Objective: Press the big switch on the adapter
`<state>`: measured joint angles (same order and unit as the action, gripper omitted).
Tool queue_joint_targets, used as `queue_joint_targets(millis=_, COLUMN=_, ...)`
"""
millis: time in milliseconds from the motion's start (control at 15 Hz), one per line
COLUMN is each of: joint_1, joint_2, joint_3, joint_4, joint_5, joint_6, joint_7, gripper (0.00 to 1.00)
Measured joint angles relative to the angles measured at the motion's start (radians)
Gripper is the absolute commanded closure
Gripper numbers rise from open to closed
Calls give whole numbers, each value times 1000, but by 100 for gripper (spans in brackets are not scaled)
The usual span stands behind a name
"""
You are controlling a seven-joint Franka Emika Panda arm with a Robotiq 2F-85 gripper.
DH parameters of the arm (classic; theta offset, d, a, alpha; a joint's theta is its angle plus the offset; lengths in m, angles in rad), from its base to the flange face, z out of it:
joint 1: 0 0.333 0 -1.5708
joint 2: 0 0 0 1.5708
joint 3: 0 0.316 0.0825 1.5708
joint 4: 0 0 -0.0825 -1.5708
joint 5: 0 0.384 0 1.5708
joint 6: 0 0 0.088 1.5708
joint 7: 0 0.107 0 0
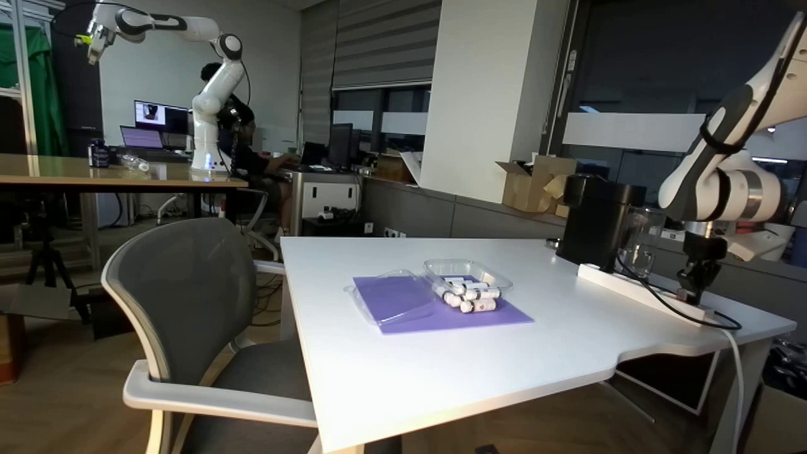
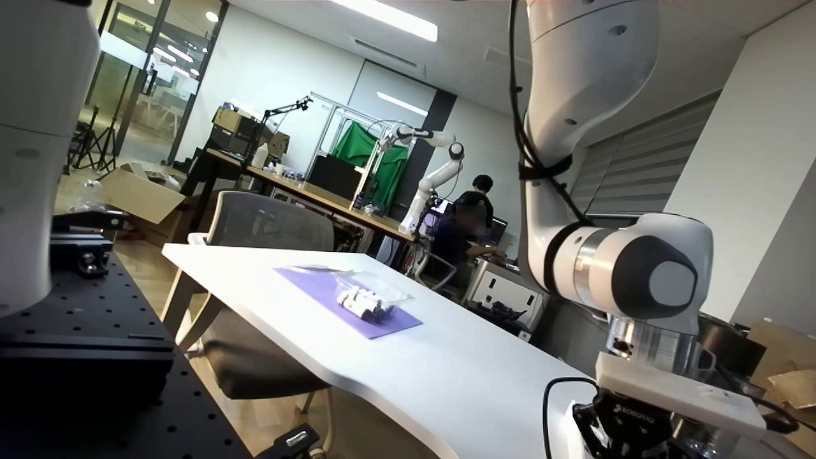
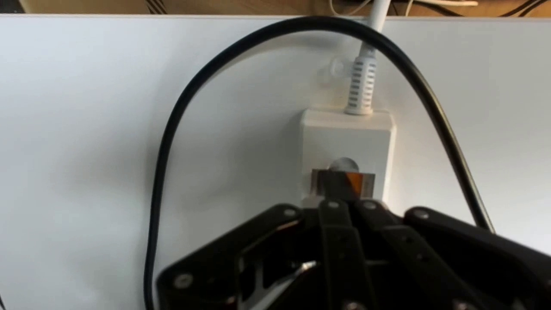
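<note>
Stretching across much of an exterior view, the white table [image 1: 403,384] was the largest thing. Over it the arm [image 2: 590,83] reached down, its wrist low above the table. A grey chair [image 1: 195,296] stood beside the table, and beyond it sat a brown box [image 1: 522,189]. Standing upright on the table was a black machine [image 1: 596,217], near the far end of the white adapter [image 3: 340,144]. A purple mat [image 1: 454,323] lay flat, well apart from both. The adapter itself, long and narrow, rested on the table, its cable end under the gripper [image 3: 343,191]. A clear lid [image 1: 394,302] lay partly over the mat, with a clear tub [image 1: 498,276] near it. A black cord [image 3: 165,142] looped around the adapter's end and crossed over a white cable [image 3: 360,86], which ran into that end and off past the table edge. The gripper's fingers [image 3: 335,219] were closed, side by side, pointing down at the adapter. White cylinders [image 1: 479,306] lay heaped at the tub; which were inside it could not be told. Smaller again was the switch [image 3: 356,181], showing orange on the adapter's top, mostly hidden by the fingers; whether they touched it could not be made out. A round grey spot [image 3: 344,163] lay just beside it.
</note>
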<state>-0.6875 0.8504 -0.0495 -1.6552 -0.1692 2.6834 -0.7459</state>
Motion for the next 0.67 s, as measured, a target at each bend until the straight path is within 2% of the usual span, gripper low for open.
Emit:
queue_joint_targets(millis=400, joint_1=-77, joint_2=65, joint_3=55, joint_4=173, joint_5=119, joint_6=-218, joint_7=-122, gripper=100)
queue_joint_targets(millis=667, joint_1=-114, joint_2=123, joint_3=77, joint_4=316, joint_5=208, joint_6=-432, joint_7=-195, gripper=100)
